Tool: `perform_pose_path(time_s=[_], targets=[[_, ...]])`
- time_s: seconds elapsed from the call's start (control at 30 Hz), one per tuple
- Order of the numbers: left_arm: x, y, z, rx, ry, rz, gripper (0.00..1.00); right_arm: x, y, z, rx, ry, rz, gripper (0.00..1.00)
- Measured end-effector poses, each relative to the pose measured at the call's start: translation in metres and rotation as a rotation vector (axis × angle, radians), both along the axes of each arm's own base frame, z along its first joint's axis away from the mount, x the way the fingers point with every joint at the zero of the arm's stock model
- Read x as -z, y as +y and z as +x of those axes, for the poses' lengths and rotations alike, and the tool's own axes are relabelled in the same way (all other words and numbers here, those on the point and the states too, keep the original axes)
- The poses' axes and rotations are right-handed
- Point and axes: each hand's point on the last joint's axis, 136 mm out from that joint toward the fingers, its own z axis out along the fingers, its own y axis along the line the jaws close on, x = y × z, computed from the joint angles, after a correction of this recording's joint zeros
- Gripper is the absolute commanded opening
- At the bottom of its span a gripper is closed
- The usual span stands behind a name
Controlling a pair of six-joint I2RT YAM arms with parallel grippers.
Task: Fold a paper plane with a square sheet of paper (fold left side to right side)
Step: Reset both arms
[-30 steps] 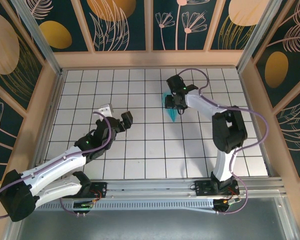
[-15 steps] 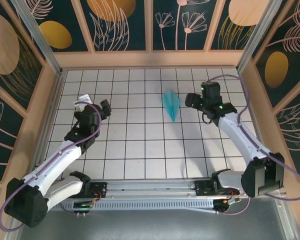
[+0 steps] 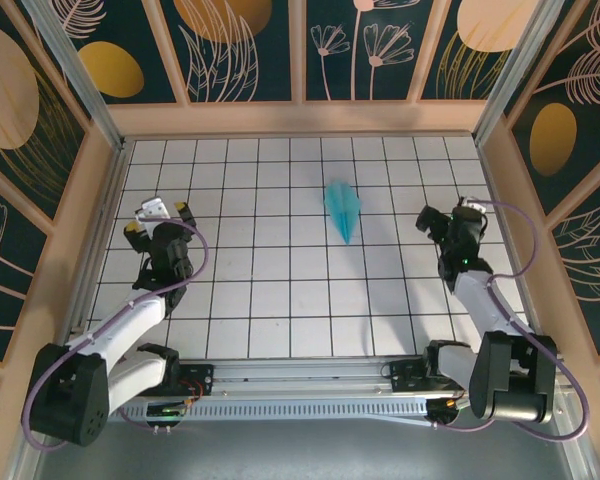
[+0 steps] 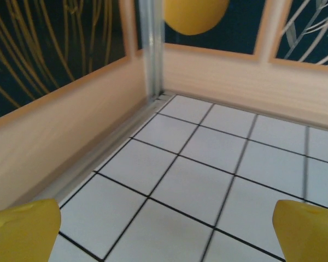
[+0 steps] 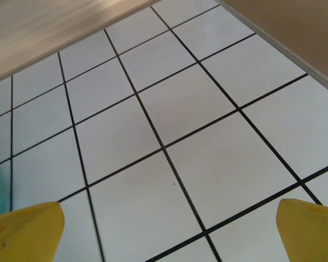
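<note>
- Well, the white table (image 3: 280, 300) with black lines is covering the whole floor, and wooden walls (image 3: 300, 118) are standing all around it.
- The left arm (image 3: 130, 320) is reaching toward the back wall along the left side, and the right arm (image 3: 480, 300) is reaching toward the back wall along the right side. Both are sitting well apart from the paper.
- The paper plane (image 3: 341, 210) is lying flat near the middle of the table, a bit toward the back. Its sharp nose is pointing at the arms, and nothing is touching it.
- The left gripper (image 3: 160, 220) is gaping wide and holding nothing. Its yellow fingers (image 4: 22, 229) are hanging over bare tiles.
- The right gripper (image 3: 448, 215) is gaping wide too, with nothing between its yellow fingers (image 5: 24, 229).
- The plane is looking very thin and light, so I am guessing it is going to slide or flutter at a small push.
- It is probably going to crumple under a hard squeeze. The thick folded line down its middle is looking like the best place to pinch, gently, because the thin wing edges are likely bending too easily.
</note>
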Motion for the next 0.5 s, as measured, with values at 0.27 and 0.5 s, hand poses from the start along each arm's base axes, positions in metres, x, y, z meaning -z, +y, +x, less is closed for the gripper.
perform_pose_path(time_s=[0.27,0.5], targets=[[0.034,0.016,0.01,-0.027,0.056,0.066,0.99,0.026,0.0,0.008,-0.041,-0.137,-0.087,0.99],[0.052,0.011,0.016,0.054,0.042,0.058,0.99,0.031,0.014,0.014,-0.114,-0.233,-0.142,0.99]])
